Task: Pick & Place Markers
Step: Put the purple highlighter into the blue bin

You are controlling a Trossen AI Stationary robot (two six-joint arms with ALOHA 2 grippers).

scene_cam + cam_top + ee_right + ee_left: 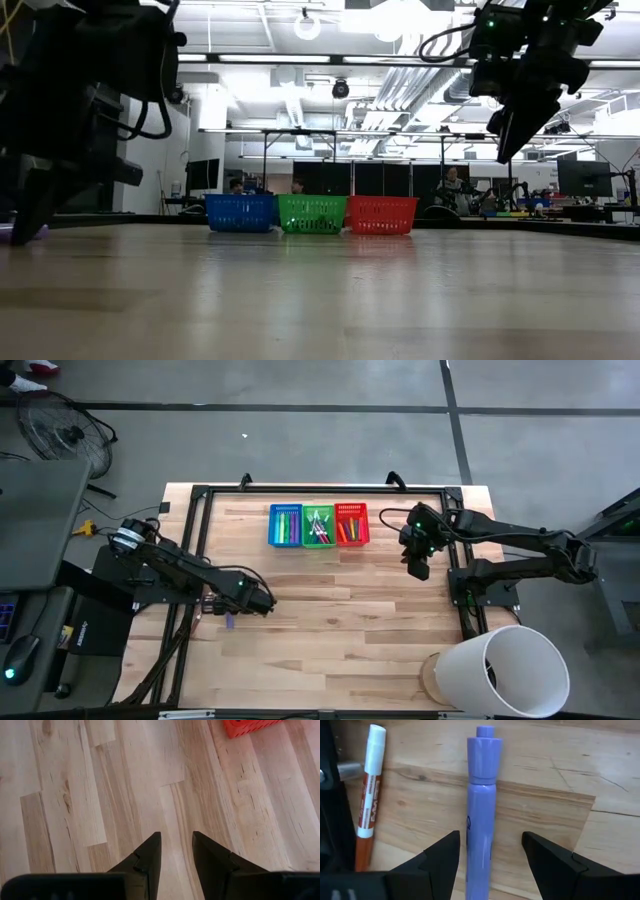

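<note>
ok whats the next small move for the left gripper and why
Probably close on the purple marker. The left gripper is open with the marker lying on the table between its fingers, apart from both. The orange marker lies outside them.

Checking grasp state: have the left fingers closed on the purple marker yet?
No. In the left wrist view the purple marker lies on the table between the left gripper's open fingers, with a gap on both sides.
</note>
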